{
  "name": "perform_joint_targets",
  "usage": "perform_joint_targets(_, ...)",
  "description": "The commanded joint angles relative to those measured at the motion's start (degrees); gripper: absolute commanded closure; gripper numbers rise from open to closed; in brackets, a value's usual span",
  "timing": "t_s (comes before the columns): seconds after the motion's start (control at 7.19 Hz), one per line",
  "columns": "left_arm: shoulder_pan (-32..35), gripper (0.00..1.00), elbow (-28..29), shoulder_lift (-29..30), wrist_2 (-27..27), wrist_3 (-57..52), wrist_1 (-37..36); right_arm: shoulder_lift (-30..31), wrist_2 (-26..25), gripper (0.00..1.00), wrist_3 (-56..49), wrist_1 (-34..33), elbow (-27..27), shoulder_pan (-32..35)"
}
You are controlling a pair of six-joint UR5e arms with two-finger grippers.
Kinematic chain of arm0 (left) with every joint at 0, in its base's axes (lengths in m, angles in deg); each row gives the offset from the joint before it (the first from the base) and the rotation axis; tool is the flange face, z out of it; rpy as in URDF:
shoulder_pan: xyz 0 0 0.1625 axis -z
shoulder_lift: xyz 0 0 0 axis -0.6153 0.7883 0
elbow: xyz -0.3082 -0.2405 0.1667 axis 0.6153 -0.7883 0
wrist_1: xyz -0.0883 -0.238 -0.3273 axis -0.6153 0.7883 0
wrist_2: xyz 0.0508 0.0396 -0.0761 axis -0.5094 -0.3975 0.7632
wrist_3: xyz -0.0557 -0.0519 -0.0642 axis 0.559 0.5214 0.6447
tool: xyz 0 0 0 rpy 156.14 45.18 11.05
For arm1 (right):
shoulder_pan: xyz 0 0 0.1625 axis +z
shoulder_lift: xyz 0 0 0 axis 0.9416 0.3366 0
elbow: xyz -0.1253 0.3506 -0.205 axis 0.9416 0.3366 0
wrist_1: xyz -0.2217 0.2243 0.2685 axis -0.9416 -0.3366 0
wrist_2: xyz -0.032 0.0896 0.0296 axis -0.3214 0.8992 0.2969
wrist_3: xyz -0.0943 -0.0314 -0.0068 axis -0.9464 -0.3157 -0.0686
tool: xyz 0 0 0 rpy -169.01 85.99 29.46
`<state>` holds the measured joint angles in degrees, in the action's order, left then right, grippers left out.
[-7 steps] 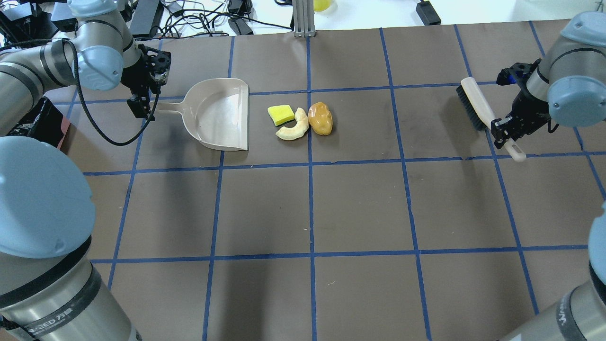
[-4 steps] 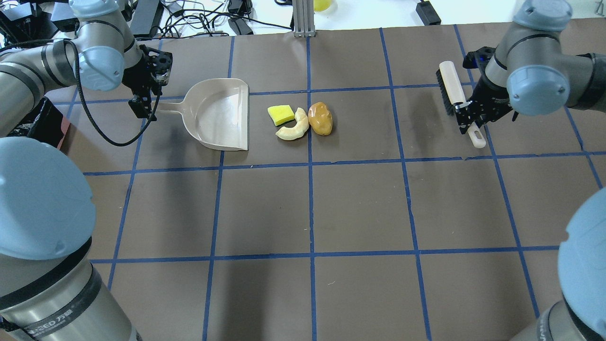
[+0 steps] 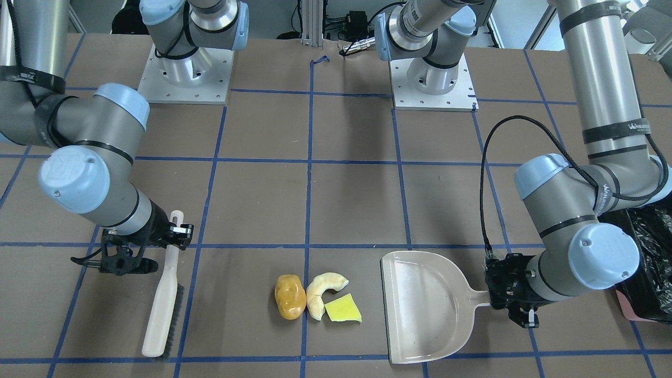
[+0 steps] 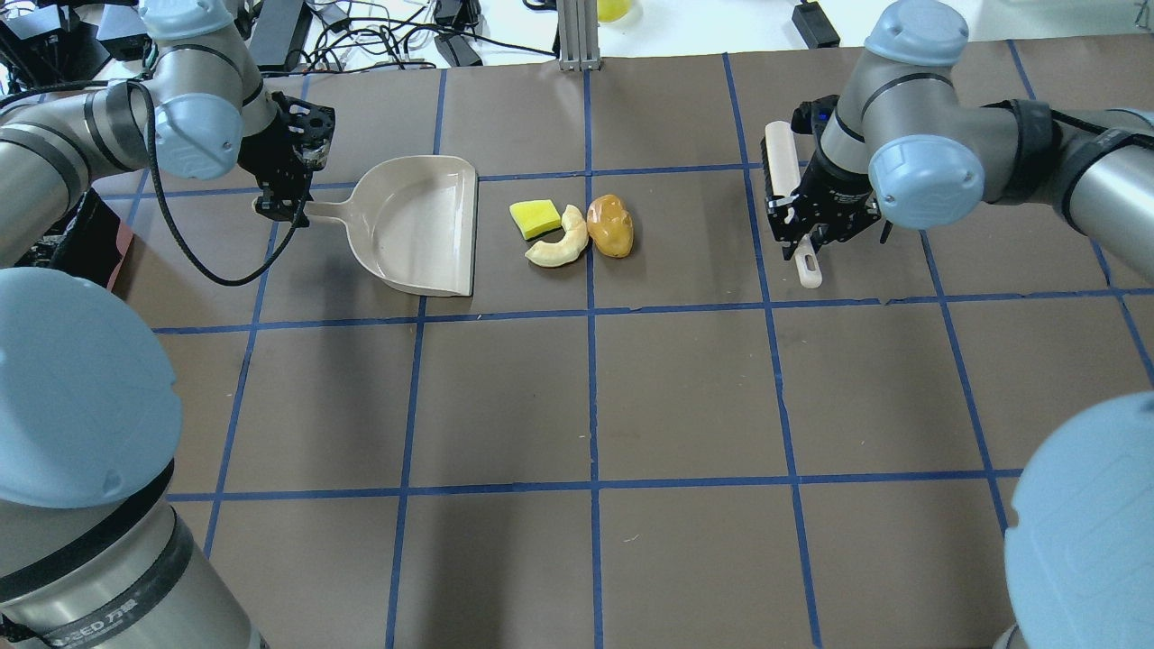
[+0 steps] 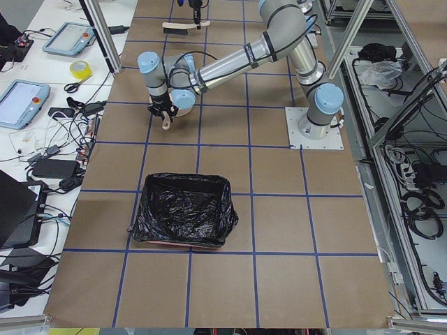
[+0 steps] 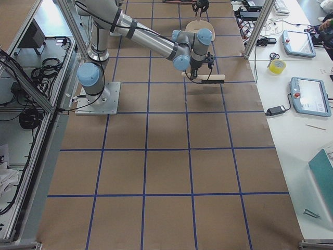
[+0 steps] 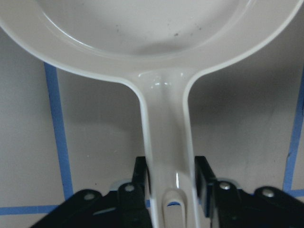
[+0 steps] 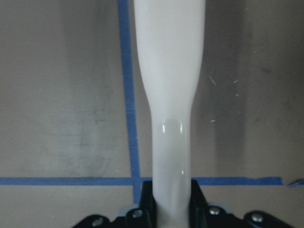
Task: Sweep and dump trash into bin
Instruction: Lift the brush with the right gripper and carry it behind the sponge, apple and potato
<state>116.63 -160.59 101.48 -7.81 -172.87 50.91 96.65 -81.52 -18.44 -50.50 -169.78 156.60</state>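
Three trash pieces lie together on the table: an amber lump (image 4: 610, 225) (image 3: 290, 296), a pale crescent (image 4: 563, 243) (image 3: 315, 296) and a yellow wedge (image 4: 535, 217) (image 3: 343, 308). My left gripper (image 4: 287, 203) (image 7: 171, 183) is shut on the handle of the beige dustpan (image 4: 424, 225) (image 3: 420, 310), whose open edge faces the trash a short gap away. My right gripper (image 4: 805, 236) (image 8: 172, 199) is shut on the handle of a brush (image 4: 781, 162) (image 3: 163, 299), about one grid square from the lump on the side away from the pan. The black-bagged bin (image 5: 185, 209) (image 3: 648, 252) stands beyond the left arm.
Blue tape lines grid the brown table. An aluminium post (image 4: 577, 36), cables and power bricks lie along the far edge. The two arm bases (image 3: 184, 68) are bolted near the robot's side. Tablets and a tape roll (image 6: 277, 66) sit on the operators' bench.
My right arm has carried the brush leftward from the table's right edge toward the trash and turned it nearly straight. The left gripper has closed on the dustpan's handle.
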Motion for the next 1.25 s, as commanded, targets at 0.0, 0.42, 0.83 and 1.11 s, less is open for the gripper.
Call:
perform_joint_targets(0.0,0.0,0.97,0.1,-0.2,-0.1,0.0,0.0,-0.6,1.1,1.0,4.5,1.0,0.1,4.1)
perform_joint_targets(0.42,0.3,1.0,0.6,0.0,-1.2,0.0,0.1,-1.4,2.0,1.0,10.9,2.6,2.2,9.0)
perform_joint_targets(0.83,2.0,1.0,0.8,-0.2,-3.7,0.6,0.1,-1.9,4.2,1.0,18.0,2.6,2.5,13.0)
perform_joint_targets(1.11,2.4,1.0,0.8,-0.2,-3.7,0.6,0.0,-2.3,4.3,1.0,21.7,2.0,2.6,15.3)
